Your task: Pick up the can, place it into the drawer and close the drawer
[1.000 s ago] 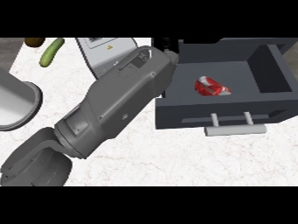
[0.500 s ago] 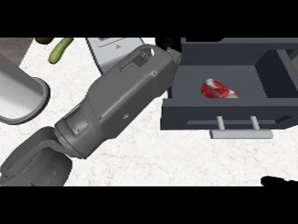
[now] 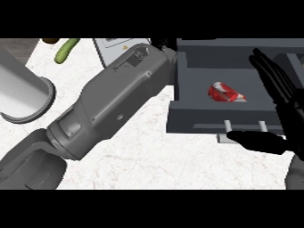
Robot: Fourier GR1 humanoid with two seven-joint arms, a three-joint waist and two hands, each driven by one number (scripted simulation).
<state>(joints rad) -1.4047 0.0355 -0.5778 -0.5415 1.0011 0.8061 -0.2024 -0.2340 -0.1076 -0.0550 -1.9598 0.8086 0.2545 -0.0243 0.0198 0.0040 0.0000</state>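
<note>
So the white marble counter [image 3: 154,164] fills most of the view, and the left grey forearm [image 3: 108,107] cuts diagonally across it up toward the drawer's left edge. The left hand [image 3: 164,43] is mostly hidden up there, can't tell what its fingers are doing. The grey drawer [image 3: 200,120] sits open at the upper right. A big white cylinder [image 3: 13,91] stands on the left. The right hand [image 3: 292,116] is spread flat, fingers straight over the drawer's right side, thumb by the handle [image 3: 243,133]. The red can [image 3: 225,92] lies inside the drawer. A green cucumber [image 3: 67,49] is up top.
</note>
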